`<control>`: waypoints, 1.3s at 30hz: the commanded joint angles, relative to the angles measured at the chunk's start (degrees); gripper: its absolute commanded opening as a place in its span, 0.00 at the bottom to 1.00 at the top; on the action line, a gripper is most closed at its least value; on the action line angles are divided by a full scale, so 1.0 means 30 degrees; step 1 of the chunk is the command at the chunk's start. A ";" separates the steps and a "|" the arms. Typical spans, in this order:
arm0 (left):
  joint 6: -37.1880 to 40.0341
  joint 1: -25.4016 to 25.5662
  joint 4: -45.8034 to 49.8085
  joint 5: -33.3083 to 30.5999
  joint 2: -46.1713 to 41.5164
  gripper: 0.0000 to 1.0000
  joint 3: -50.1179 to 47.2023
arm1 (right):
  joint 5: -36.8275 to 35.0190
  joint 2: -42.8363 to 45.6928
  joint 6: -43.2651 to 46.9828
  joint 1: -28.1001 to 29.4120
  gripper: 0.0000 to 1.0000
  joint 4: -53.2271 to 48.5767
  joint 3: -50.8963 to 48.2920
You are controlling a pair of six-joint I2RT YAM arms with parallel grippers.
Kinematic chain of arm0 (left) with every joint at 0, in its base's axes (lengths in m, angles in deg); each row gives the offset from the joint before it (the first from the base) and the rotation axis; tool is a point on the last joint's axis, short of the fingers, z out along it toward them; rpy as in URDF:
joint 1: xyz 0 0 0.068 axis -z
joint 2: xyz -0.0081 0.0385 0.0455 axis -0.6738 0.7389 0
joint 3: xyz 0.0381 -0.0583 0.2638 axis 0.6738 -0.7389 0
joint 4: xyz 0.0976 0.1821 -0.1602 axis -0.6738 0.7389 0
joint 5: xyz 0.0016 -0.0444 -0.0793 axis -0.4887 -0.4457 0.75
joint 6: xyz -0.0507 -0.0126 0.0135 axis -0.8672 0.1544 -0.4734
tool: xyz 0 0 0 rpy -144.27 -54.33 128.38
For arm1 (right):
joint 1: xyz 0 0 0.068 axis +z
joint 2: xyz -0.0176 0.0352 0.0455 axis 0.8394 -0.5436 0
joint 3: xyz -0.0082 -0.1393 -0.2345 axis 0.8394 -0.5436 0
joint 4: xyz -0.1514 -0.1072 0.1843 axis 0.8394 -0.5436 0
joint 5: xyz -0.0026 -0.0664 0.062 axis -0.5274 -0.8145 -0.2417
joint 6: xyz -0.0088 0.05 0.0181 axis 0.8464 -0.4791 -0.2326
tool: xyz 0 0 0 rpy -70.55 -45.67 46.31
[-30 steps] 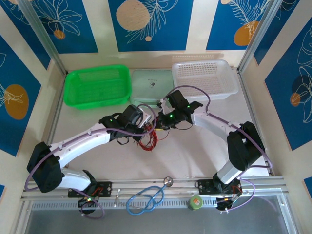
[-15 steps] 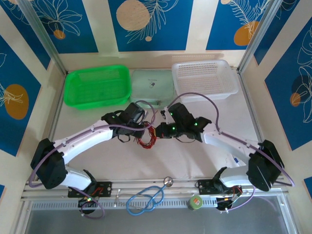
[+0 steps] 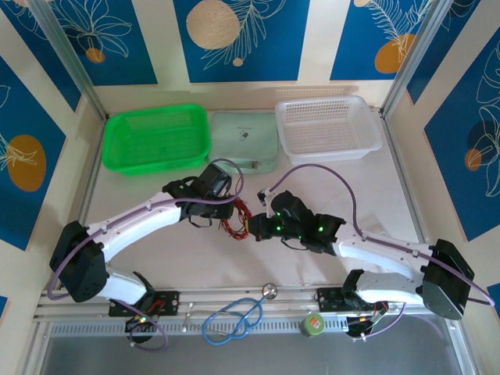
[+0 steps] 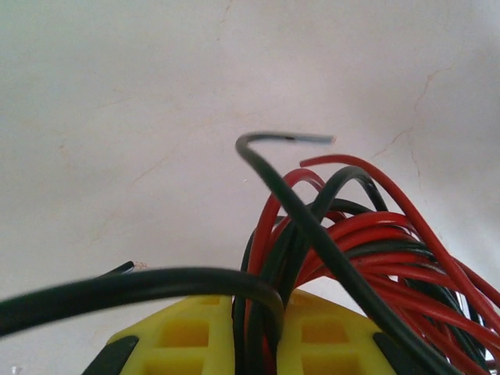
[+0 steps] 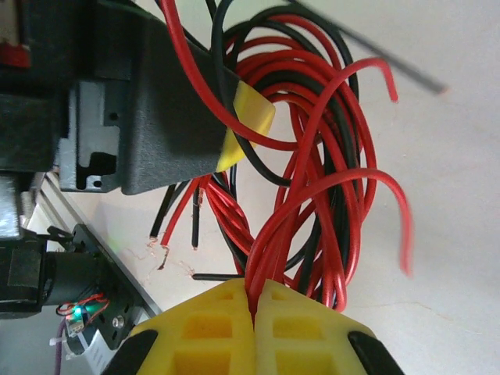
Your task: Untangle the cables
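The cables are a tangle of thin red and black wires hanging between my two grippers at mid-table. My left gripper is shut on a mixed red and black bunch, which passes between its yellow fingers; the loops fan out to the right, just above the table. My right gripper is shut on a few red strands. In the right wrist view its yellow pads pinch those strands, with the rest of the cables looping ahead and the left gripper's dark body close at upper left.
A green basket, a pale green lidded box and a white basket line the far edge. A blue stethoscope and a small green roll lie on the front rail by the arm bases.
My right gripper has moved toward the near edge with its red strands, its arm folding low to the right. The left gripper has held its bunch nearly in place.
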 commanded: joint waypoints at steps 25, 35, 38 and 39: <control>0.6541 -0.0608 -0.1694 0.2096 -0.2170 0.00 -0.0153 | 1.2175 -0.6670 0.1505 -0.8601 0.68 -0.8229 0.8587; 0.6605 -0.0608 -0.2190 0.2384 -0.2712 0.00 -0.0581 | 1.1742 -0.8668 -0.1854 -0.7379 0.59 -0.4599 0.7764; 0.6609 -0.0634 -0.2309 0.2419 -0.2954 0.00 -0.0738 | 1.1114 -0.8694 -0.2145 -0.7252 0.28 -0.4546 0.7606; 0.6609 -0.0615 -0.2287 0.2347 -0.3024 0.00 -0.0776 | 1.0691 -0.8526 -0.2197 -0.7229 0.17 -0.4602 0.7519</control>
